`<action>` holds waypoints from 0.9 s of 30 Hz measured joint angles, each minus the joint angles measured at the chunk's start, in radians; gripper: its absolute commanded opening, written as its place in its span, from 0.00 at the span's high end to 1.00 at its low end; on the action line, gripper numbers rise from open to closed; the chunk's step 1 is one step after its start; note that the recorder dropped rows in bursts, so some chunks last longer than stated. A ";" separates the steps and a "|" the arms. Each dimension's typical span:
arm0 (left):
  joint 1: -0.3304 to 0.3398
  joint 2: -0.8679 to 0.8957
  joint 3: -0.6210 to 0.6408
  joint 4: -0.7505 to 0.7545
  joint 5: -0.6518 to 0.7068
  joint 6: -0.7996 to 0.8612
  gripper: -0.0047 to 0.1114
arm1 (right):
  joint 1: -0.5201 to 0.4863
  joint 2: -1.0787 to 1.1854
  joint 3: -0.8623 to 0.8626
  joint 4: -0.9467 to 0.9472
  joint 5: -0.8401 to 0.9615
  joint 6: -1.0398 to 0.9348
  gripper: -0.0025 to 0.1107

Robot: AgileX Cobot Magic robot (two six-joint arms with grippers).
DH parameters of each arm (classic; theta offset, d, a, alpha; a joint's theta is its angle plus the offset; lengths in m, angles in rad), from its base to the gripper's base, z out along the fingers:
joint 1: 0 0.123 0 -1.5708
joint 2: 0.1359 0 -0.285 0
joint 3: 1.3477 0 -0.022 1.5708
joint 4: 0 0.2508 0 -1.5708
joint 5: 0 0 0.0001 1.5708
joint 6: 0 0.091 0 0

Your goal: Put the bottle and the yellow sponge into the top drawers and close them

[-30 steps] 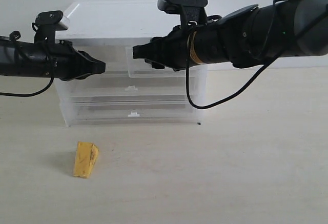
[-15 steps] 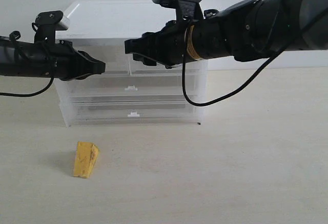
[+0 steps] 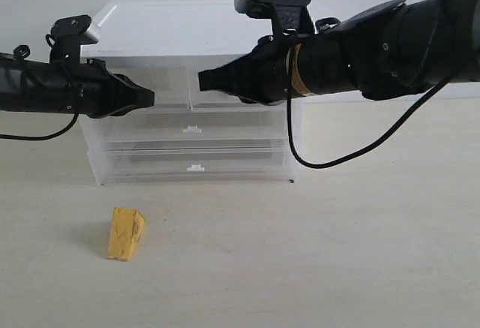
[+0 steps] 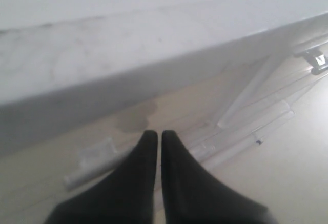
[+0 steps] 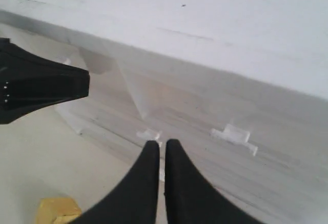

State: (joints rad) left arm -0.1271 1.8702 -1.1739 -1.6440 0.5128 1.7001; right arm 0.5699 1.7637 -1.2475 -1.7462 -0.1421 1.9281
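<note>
The yellow sponge (image 3: pixel 125 233) stands alone on the table in front of the cabinet's left end; a corner of the sponge (image 5: pixel 55 210) also shows in the right wrist view. The bottle is not in any view. The top drawers sit under the white cabinet top (image 3: pixel 172 31); the left top drawer (image 3: pixel 169 86) shows between the two grippers and looks pushed in. My left gripper (image 3: pixel 151 97) is shut and empty at that drawer's front. My right gripper (image 3: pixel 202 80) is shut and empty in front of the right top drawer, hiding most of it.
Two full-width lower drawers (image 3: pixel 193 128) are closed beneath. White tab handles (image 5: pixel 233 134) show on the drawer fronts. The left gripper (image 5: pixel 46 88) appears in the right wrist view. Bare table (image 3: pixel 337 253) spreads in front and to the right of the cabinet.
The right arm swung left and slightly up, then drew back right to about where it began. The left arm and the sponge have not moved.
</note>
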 measured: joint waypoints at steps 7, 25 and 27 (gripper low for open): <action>0.004 -0.005 -0.011 0.072 0.019 -0.129 0.93 | 0.000 0.000 0.002 0.000 0.142 -0.062 0.98; 0.012 -0.189 0.013 0.189 0.029 -0.249 0.93 | 0.000 0.116 -0.073 0.007 0.230 -0.155 0.98; 0.012 -0.189 0.017 0.205 0.029 -0.258 0.93 | 0.000 0.116 -0.073 0.007 0.230 -0.155 0.98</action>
State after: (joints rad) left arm -0.1152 1.6810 -1.1566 -1.4392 0.5414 1.4421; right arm 0.5699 1.8799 -1.3206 -1.7395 0.0879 1.7726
